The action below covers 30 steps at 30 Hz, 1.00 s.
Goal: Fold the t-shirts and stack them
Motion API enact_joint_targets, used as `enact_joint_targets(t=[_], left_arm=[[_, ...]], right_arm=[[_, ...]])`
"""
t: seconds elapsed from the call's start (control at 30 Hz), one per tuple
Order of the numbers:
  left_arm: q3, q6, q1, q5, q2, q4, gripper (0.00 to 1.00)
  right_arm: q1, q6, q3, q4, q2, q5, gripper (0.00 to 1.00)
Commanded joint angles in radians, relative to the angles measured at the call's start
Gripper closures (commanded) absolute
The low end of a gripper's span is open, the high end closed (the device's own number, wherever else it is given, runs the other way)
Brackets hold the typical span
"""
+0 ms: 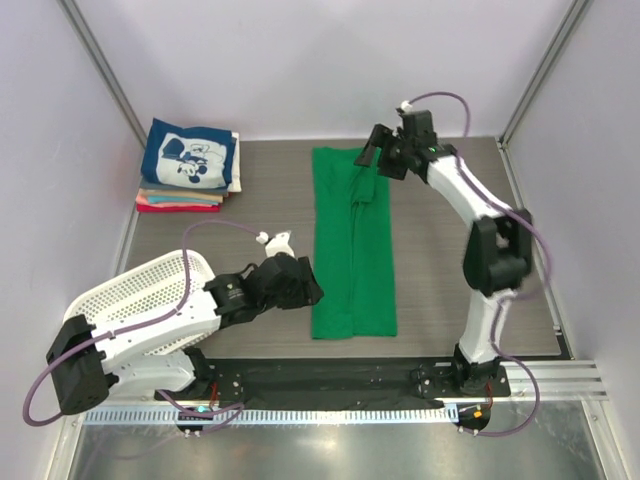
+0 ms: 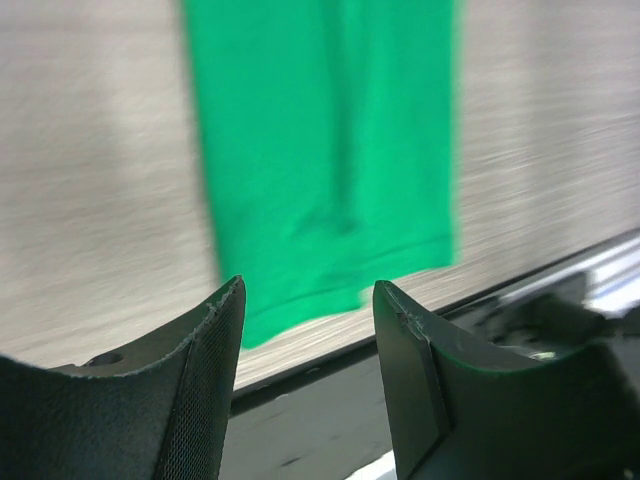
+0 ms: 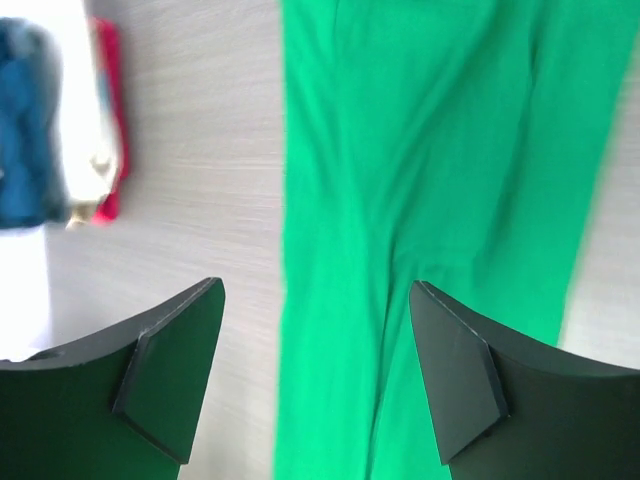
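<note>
Green t-shirt [image 1: 353, 250]: long folded strip, flat, just ahead of left gripper [image 2: 308, 292] and under right gripper [image 3: 318, 290]; both jaws spread, empty. Navy cartoon-print t-shirt [image 1: 190, 158]: tops stack [image 1: 180, 200], well left of right gripper.

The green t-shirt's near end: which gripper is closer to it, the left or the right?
Left. The left gripper is open just left of the green t-shirt, beside its near end. The right gripper is open above the far end.
</note>
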Motion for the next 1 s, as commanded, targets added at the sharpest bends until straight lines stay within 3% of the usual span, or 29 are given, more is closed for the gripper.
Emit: enact_joint_targets(t=[0.0, 0.2, 0.3, 0.33, 0.57, 0.97], left_arm=[[-0.115, -0.034, -0.014, -0.036, -0.061, -0.024, 0.45], [-0.249, -0.088, -0.037, -0.036, -0.155, 0.016, 0.45], [-0.289, -0.116, -0.05, -0.027, -0.161, 0.047, 0.45], [-0.298, -0.12, -0.053, -0.027, -0.162, 0.062, 0.45], [-0.361, -0.165, -0.077, -0.023, -0.15, 0.128, 0.46], [-0.42, -0.223, -0.114, -0.009, -0.104, 0.237, 0.47]], right_arm=[[0.035, 0.057, -0.372, 0.059, -0.358, 0.094, 0.2], [0.161, 0.153, -0.955, 0.042, -0.769, 0.316, 0.2], [0.194, 0.241, -1.149, 0.021, -0.973, 0.347, 0.21], [0.202, 0.27, -1.18, -0.004, -1.056, 0.347, 0.22], [0.368, 0.412, -1.317, -0.148, -1.224, 0.412, 0.23], [0.484, 0.54, -1.508, -0.107, -1.262, 0.383, 0.39]])
